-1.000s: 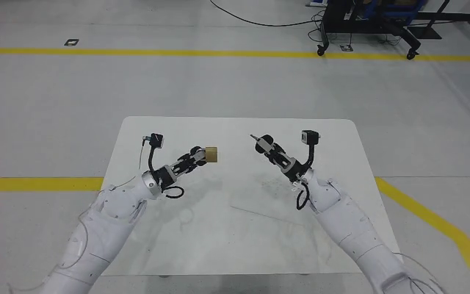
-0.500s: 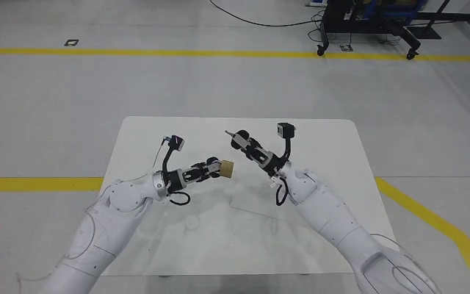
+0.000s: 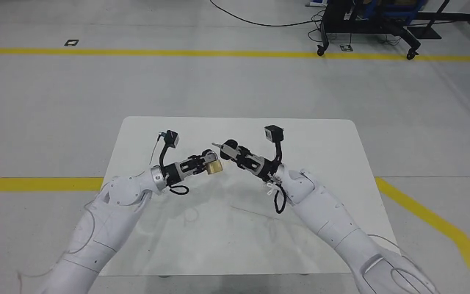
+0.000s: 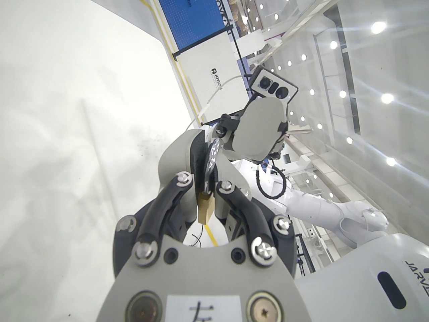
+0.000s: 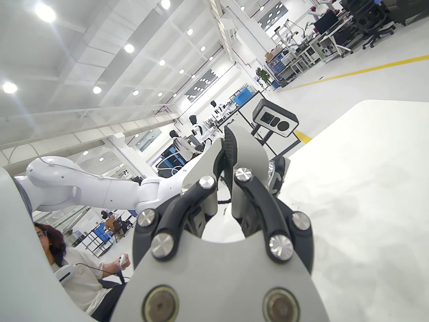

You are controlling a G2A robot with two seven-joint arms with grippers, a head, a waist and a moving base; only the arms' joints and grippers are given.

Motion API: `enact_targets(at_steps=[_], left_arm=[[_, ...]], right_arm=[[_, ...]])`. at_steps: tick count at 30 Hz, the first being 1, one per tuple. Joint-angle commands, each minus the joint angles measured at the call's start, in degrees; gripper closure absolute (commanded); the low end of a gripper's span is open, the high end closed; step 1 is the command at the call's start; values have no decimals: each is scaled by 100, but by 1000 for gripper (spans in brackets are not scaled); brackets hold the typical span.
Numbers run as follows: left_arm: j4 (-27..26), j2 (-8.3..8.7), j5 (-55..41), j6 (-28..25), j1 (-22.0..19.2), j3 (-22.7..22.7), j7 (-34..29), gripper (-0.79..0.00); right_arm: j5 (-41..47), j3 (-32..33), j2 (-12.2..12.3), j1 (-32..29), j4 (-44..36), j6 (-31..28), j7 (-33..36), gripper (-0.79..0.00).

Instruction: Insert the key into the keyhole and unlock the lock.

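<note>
Over the white rectangular tabletop [image 3: 330,220], near its middle, the small brass padlock [image 3: 214,167] was held clear of the surface, pinched in the left jaws. Its squat yellow-metal body poked out past the jaw tips, and a strip of the brass [image 4: 205,210] showed between them in the left wrist view. Which face carried the keyhole could not be told. Just beside it, a little farther from the robot, the right jaws were pressed together on the slim silver metal key [image 3: 218,145]. Its blade [image 4: 300,131] stuck out free and pointed past the lock, not into it. Insertion would probably go best with the left jaws holding the lock rigid. The right jaws should square the blade to the keyhole, push straight along its axis, and only then twist.
</note>
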Motion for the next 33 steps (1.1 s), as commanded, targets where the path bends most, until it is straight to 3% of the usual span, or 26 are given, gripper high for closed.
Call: enact_targets(at_steps=[1, 6, 9, 12, 18, 22, 30, 33], left_arm=[[-64, 5, 80, -20, 11, -14, -40, 0], [-75, 3, 87, -3, 18, -9, -25, 0], [-136, -34, -8, 503, 14, 44, 175, 0], [-8, -107, -420, 1144, -70, 102, 479, 0], [510, -333, -1355, 2108, -532, 424, 496, 0], [949, -480, -1146, 2066, -958, 700, 593, 0], [949, -480, -1146, 2066, -958, 700, 593, 0], [949, -486, -1287, 2175, -765, 650, 798, 0]], right_arm=[[-8, 85, 13, -14, 3, 0, -54, 0], [-8, 85, 13, -14, 3, 0, -54, 0], [-8, 85, 13, -14, 3, 0, -54, 0], [317, 215, 44, -247, -222, 368, -151, 0], [962, 754, 304, -938, -1060, 1524, 563, 0], [1244, 1209, 495, -1459, -1836, 2530, 1101, 0], [1244, 1209, 495, -1459, -1836, 2530, 1101, 0], [1244, 1209, 495, -1459, -1836, 2530, 1101, 0]])
